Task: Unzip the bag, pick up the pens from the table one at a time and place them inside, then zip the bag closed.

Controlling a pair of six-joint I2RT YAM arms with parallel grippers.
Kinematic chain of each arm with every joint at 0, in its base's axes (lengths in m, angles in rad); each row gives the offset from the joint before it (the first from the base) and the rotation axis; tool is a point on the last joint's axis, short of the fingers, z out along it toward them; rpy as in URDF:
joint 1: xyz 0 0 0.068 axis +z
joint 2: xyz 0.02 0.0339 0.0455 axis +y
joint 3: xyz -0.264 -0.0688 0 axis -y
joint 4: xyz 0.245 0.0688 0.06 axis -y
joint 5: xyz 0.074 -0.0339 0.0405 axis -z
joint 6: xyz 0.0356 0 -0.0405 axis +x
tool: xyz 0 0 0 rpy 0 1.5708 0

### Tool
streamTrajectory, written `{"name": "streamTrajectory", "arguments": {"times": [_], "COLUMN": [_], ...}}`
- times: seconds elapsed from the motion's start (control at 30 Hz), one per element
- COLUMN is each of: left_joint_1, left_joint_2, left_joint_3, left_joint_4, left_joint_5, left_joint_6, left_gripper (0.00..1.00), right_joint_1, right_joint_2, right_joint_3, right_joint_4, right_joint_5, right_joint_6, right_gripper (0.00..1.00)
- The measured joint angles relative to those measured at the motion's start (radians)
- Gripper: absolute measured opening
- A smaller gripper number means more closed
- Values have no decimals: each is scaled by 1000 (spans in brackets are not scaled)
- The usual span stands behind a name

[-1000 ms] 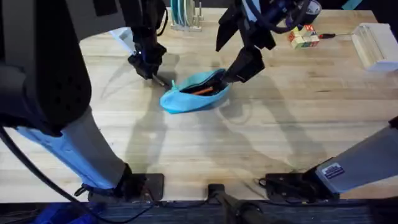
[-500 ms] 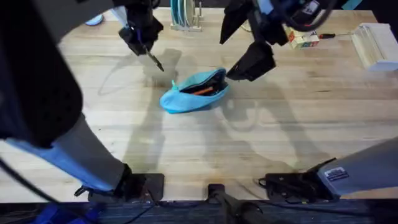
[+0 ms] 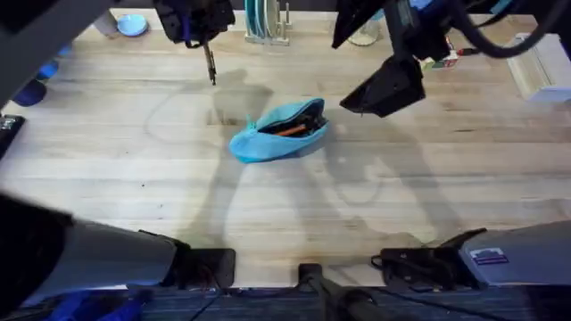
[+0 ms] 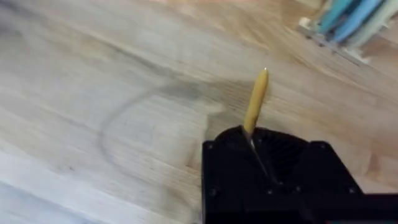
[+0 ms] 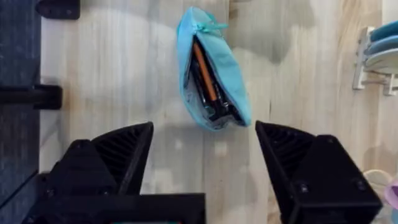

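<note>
The turquoise bag (image 3: 279,131) lies near the middle of the tabletop (image 3: 268,214), its zip open along the top so the dark lining shows. 1 orange pen (image 3: 287,129) with a black end rests inside the mouth of the bag, lying along its length; from the right wrist view the same pen (image 5: 204,73) sits in the opening with dark lining around it.

The left tool (image 3: 207,40) hangs raised over the far left part of the tabletop, well apart from the bag, and it is clamped on the yellowish pen (image 3: 211,64), which hangs down from it with its tip off the wood. From the left wrist view that pen (image 4: 255,101) sticks out from between the black fingers, yellow-tan along the shaft, with bare planks beneath it.

The right tool (image 3: 385,87) hovers above the tabletop to the right of the bag, not touching it. Its 2 black fingers (image 5: 118,152) stand wide apart with nothing between them, and the bag (image 5: 211,68) lies on the wood beyond the gap.

A rack of plates (image 3: 263,22) stands at the far edge, to the right of the left tool.
</note>
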Motion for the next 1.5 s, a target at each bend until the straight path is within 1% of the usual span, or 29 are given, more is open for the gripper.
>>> {"name": "streamTrajectory", "arguments": {"times": [0.1,0.2,0.33,0.5,0.53,0.57,0.67,0.8,0.93,1.07,1.2,1.3,1.4,1.5], "left_joint_1": [-34,-66,-102,-127,-130,-135,-135,-135,-135,-135,-137,-149,-173,-196], "left_joint_2": [-56,-105,-149,-153,-153,-153,-153,-153,-153,-153,-153,-153,-152,-144], "left_joint_3": [0,0,0,1,1,1,1,1,1,0,1,0,0,0], "left_joint_4": [-1,-8,-8,-22,-23,-24,-36,-56,-83,-87,-87,-85,-82,-82], "left_joint_5": [16,68,176,311,324,359,375,418,470,518,599,640,661,676], "left_joint_6": [112,212,315,426,440,473,489,517,579,642,740,808,849,873], "left_gripper": [44,44,44,44,44,44,44,44,44,44,44,44,44,44], "right_joint_1": [0,0,0,-8,-14,-36,-68,-125,-184,-233,-258,-263,-263,-263], "right_joint_2": [-1,-1,-2,-23,-35,-78,-131,-198,-245,-284,-310,-332,-361,-394], "right_joint_3": [1,2,2,2,2,2,2,2,-1,-38,-101,-166,-245,-318], "right_joint_4": [-52,-125,-172,-178,-178,-174,-169,-170,-169,-168,-147,-118,-70,-13], "right_joint_5": [6,11,11,12,12,20,45,64,71,70,61,55,40,18], "right_joint_6": [0,0,36,111,119,150,177,192,199,203,206,207,221,240], "right_gripper": [996,996,997,997,997,997,997,997,997,997,997,997,997,997]}}
